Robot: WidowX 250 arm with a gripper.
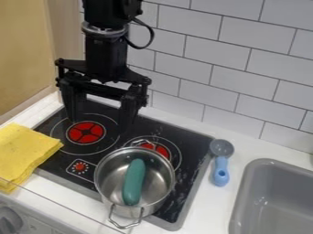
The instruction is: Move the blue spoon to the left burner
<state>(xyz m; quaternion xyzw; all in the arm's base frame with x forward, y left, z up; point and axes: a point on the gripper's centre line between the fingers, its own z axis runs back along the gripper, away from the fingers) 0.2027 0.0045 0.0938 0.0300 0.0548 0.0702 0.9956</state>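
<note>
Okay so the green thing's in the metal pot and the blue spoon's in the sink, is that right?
Not quite: the blue spoon isn't in the sink. The camera view shows it on the counter, between the stove and the sink. The green thing is in the metal pot.

No text you can read.
On the stove you can see a printed square with a ring of small marks around a red dot, but you can't make out any letters or numbers in it. Any marks by the knob are too faint for you to read.
</note>
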